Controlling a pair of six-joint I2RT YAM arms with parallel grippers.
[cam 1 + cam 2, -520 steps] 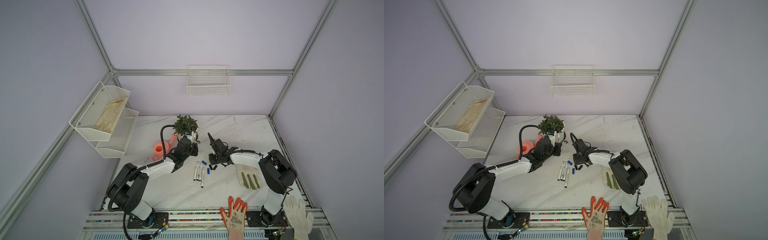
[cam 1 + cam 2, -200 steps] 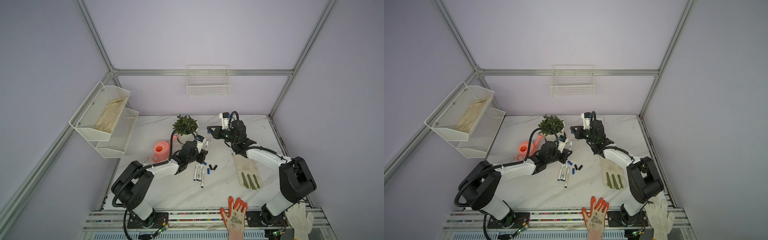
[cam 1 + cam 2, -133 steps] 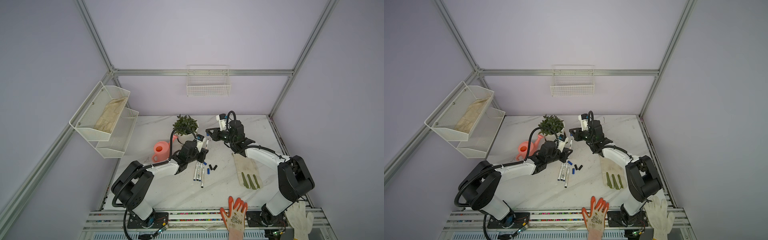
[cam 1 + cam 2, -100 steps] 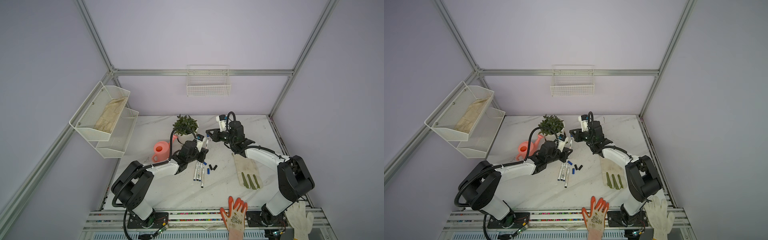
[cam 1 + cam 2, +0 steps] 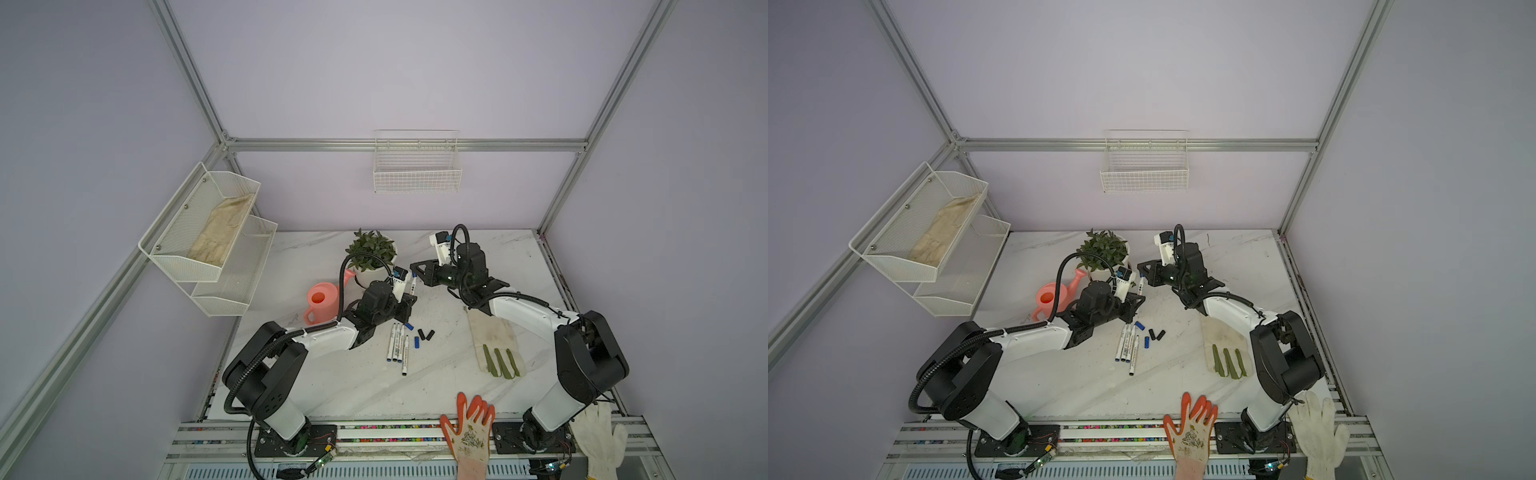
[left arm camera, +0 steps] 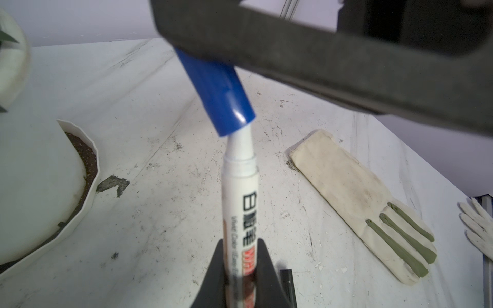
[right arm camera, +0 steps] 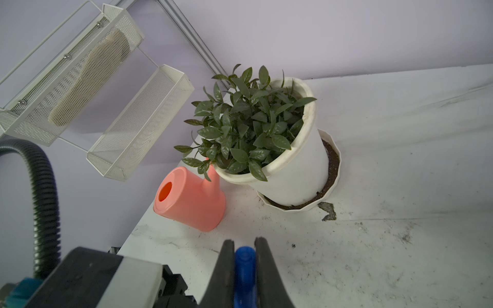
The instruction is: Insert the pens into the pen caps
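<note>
My left gripper (image 6: 240, 241) is shut on a white pen (image 6: 240, 202) that points up and away from it. The pen's tip sits inside the open end of a blue pen cap (image 6: 216, 90), which is tilted against the pen's line. My right gripper (image 7: 244, 246) is shut on that blue cap (image 7: 245, 266). In both top views the two grippers, left (image 5: 405, 297) and right (image 5: 415, 268), meet above the table near the plant. Several more pens (image 5: 397, 343) lie side by side on the table. Next to them lie two loose blue caps (image 5: 417, 341) and two black caps (image 5: 426, 334).
A potted plant (image 5: 371, 253) and a pink watering can (image 5: 322, 302) stand just left of the grippers. A beige glove (image 5: 494, 338) lies on the right. An orange glove (image 5: 471, 424) and a white glove (image 5: 598, 436) hang over the front rail. Wire shelves (image 5: 208, 245) are on the left wall.
The right gripper has risen from the table with the blue cap, while the left has stayed at about the same height with the pen. Over the last second the right gripper edged left and down onto the pen tip.
</note>
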